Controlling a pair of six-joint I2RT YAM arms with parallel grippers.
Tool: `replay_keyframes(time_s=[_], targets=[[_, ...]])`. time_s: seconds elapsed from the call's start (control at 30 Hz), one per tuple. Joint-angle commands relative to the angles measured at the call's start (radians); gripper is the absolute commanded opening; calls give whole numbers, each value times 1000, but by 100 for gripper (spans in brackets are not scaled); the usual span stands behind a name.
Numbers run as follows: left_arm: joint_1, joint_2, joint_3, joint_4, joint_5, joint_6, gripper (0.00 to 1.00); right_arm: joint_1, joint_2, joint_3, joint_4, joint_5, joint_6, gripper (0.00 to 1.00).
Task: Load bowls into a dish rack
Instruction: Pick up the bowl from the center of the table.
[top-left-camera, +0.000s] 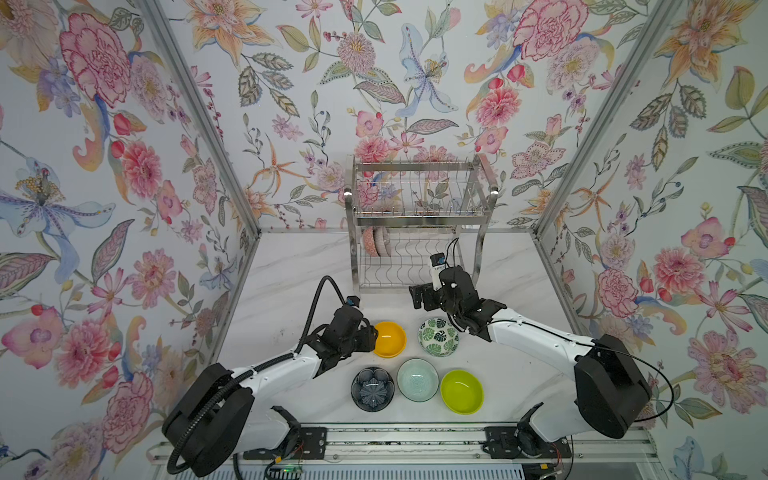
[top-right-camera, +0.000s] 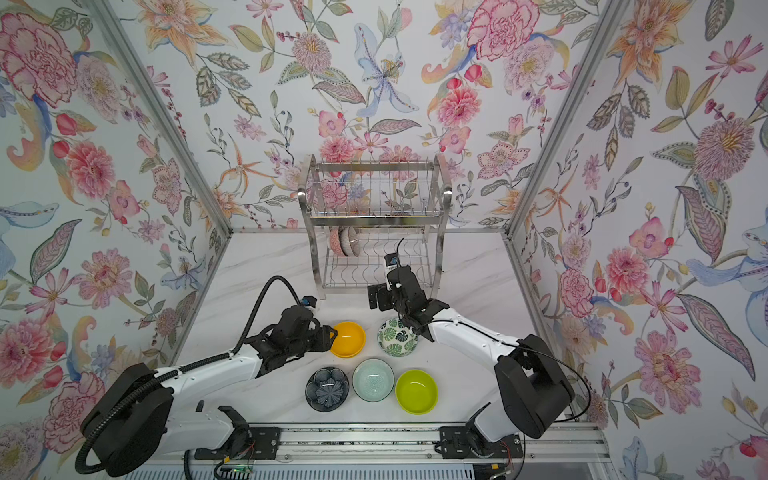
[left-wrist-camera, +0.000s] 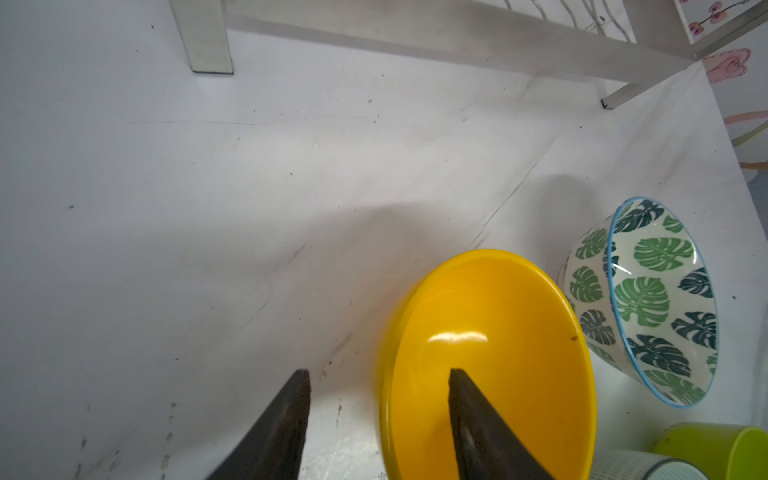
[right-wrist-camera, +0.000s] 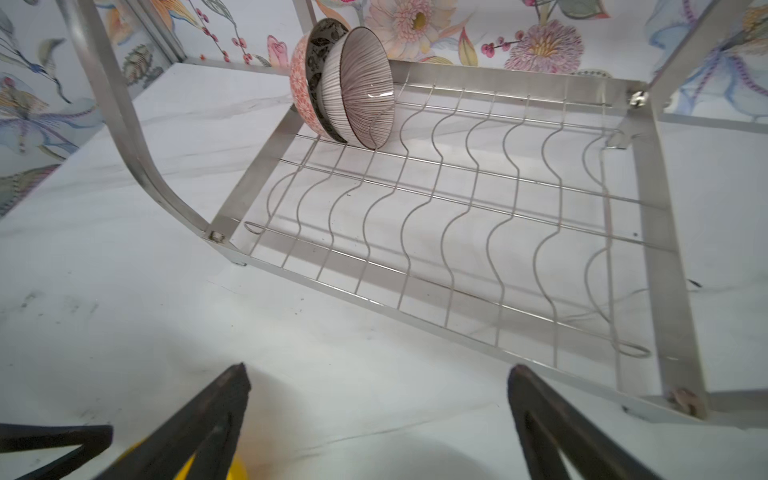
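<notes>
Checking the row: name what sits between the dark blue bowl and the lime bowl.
The pale mint bowl sits between the dark blue bowl and lime bowl in both top views.

marble tabletop (top-left-camera: 291, 270) | floral walls (top-left-camera: 415, 83) | aluminium rail (top-left-camera: 415, 432) at front edge

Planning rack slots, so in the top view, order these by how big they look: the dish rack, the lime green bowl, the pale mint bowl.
1. dish rack
2. lime green bowl and pale mint bowl: nearly equal, not ranked.
</notes>
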Motion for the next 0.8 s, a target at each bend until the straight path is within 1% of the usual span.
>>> replay_keyframes(time_s=[0.0,0.07,0.2,0.37,0.53,0.77], targets=[[-10,23,37,-16,23,20,52,34,-12,13,-67,245,-54,99],[-14,32,40,-16,27,24,49,49,-6,17,-73,308,-63,99],[-16,62,54,-21,27,38,42,73,6,34,-87,377,-76,98],[-19,95,76,-29,37,48,35,79,8,34,-84,413,-79,99],[-20,115,94,-31,31,54,26,77,6,26,-81,440,-69,99],[-20,171,127,-35,44,63,20,73,-1,20,-91,449,-60,99]])
